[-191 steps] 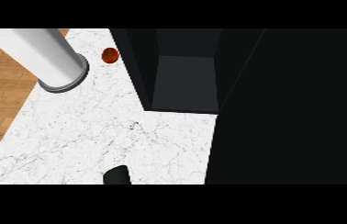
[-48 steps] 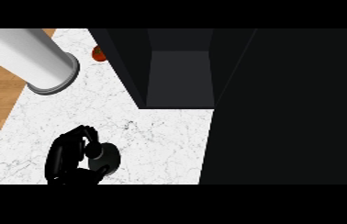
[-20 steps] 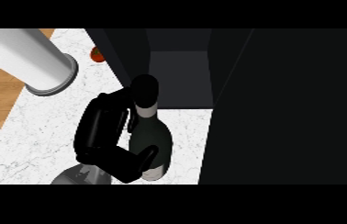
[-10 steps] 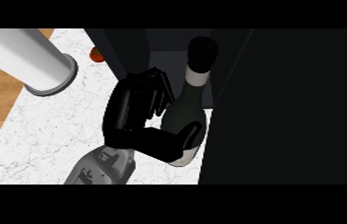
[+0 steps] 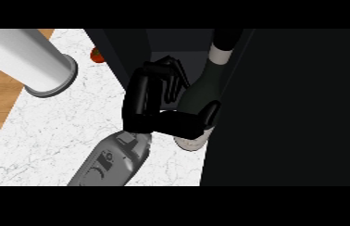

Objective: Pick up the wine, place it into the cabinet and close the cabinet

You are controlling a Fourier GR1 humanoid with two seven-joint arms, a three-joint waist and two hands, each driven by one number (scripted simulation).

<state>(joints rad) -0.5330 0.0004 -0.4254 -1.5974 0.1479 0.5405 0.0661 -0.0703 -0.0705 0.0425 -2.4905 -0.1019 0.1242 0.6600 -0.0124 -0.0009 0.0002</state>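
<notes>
The wine bottle (image 5: 199, 94) is dark green with a pale band on its neck and a black cap. It is roughly upright, neck pointing up, in front of the open dark cabinet (image 5: 179, 40), its pale base still over the marble counter (image 5: 61, 123). My left hand (image 5: 145, 100) is shut on the bottle's body, fingers curled over the far side and thumb wrapped under it near the base. The grey forearm comes in from the lower left. A big dark panel (image 5: 287, 109), which looks like the cabinet's open door, fills the right side. My right hand is out of sight.
A tall white cylinder (image 5: 34, 58) stands on the counter at the far left. A small red object (image 5: 97, 55) lies beside the cabinet's left wall. A wooden strip (image 5: 9, 97) runs along the counter's left edge.
The left hand closed on the bottle, lifted it and carried it up and to the right. The bottle is now in front of the cabinet's opening.
</notes>
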